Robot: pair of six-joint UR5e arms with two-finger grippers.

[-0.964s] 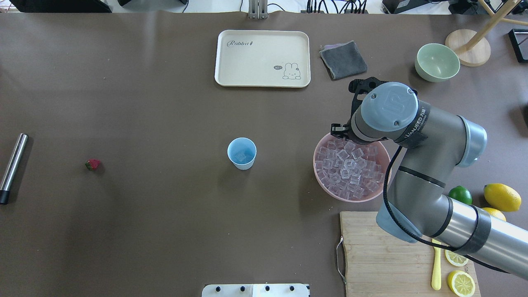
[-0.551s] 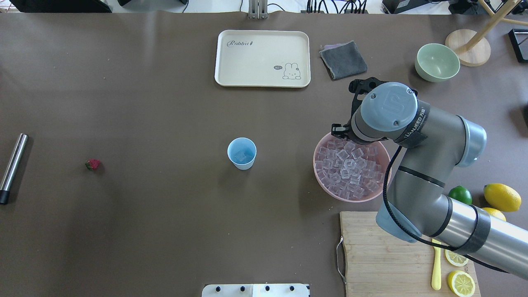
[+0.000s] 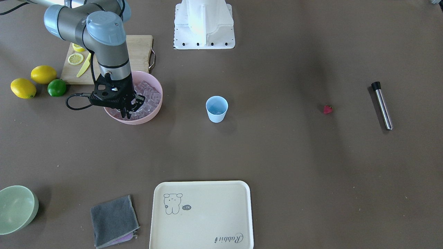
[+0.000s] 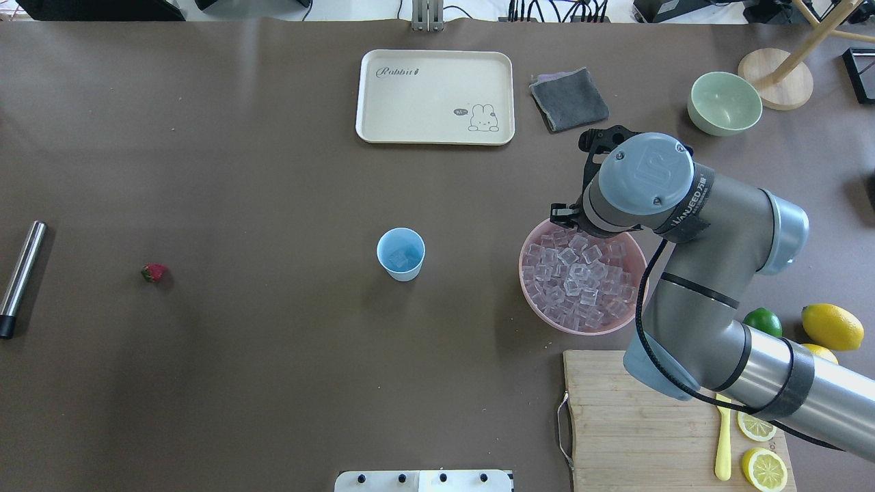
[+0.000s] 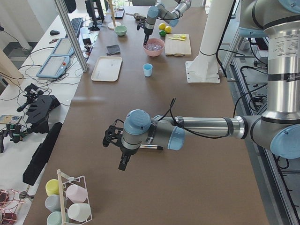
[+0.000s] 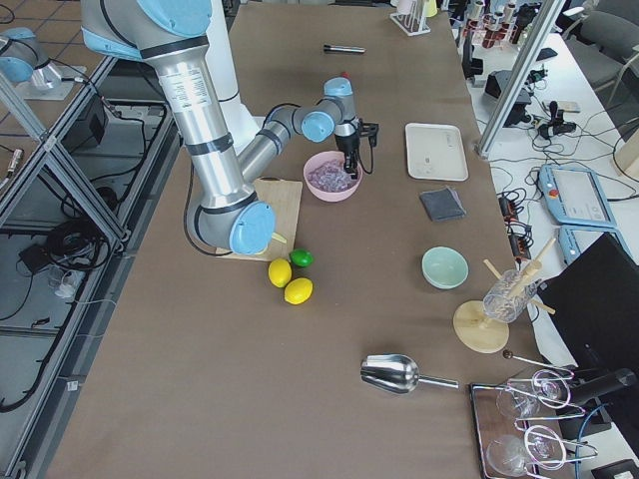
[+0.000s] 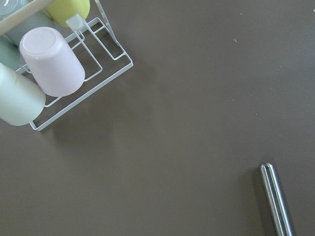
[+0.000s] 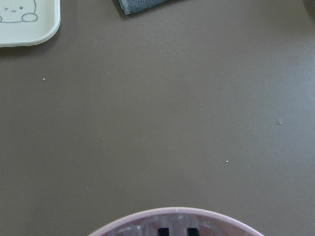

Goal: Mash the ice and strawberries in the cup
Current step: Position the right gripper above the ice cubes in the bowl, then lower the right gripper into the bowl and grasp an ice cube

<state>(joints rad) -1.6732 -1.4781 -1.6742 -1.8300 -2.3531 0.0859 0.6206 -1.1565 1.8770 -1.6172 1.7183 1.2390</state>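
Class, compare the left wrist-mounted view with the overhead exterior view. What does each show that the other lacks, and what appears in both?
Only the left wrist-mounted view shows a white wire rack holding pastel cups. Only the overhead exterior view shows the blue cup, the strawberry, the pink bowl full of ice, the right arm and the tray. Both show the brown table and a metal rod, apparently the same one.

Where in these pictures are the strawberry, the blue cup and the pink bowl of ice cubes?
strawberry point(image 4: 154, 272): overhead view, middle of the red berry.
cup point(image 3: 216, 116): front-facing view, on its outer wall.
pink bowl point(image 3: 138, 120): front-facing view, on its outer wall below the rim.
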